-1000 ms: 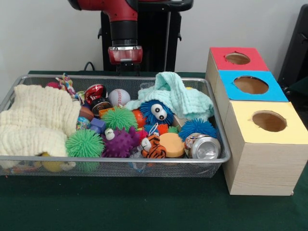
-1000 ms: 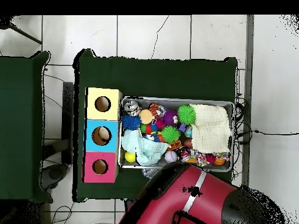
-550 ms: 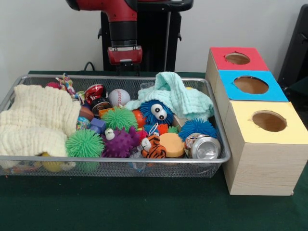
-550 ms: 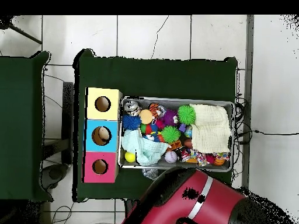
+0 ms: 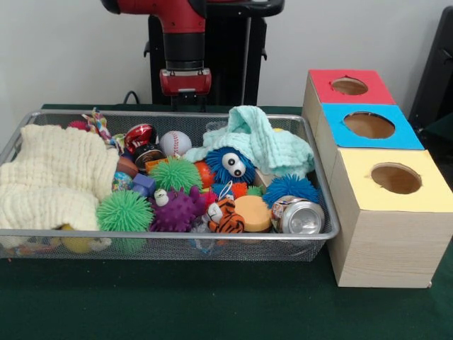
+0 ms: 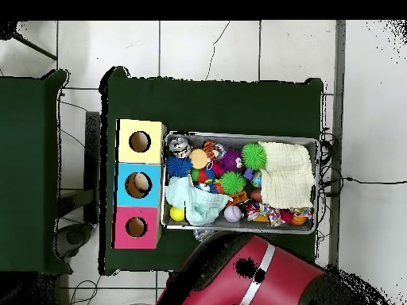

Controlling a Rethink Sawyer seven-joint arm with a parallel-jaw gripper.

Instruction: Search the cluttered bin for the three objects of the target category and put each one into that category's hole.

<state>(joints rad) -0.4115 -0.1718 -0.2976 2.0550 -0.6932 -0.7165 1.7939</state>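
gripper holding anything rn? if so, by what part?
Nothing held, as far as the views show. The gripper hangs behind the bin's far rim, clear of the toys; its fingers are not readable.

a lab: robot arm [image 5: 182,35] at a green table [image 5: 212,304], tiled floor [image 6: 207,48].

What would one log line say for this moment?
arm: behind bin, above it | gripper: holding nothing seen | holes: red, blue, yellow | stage: searching
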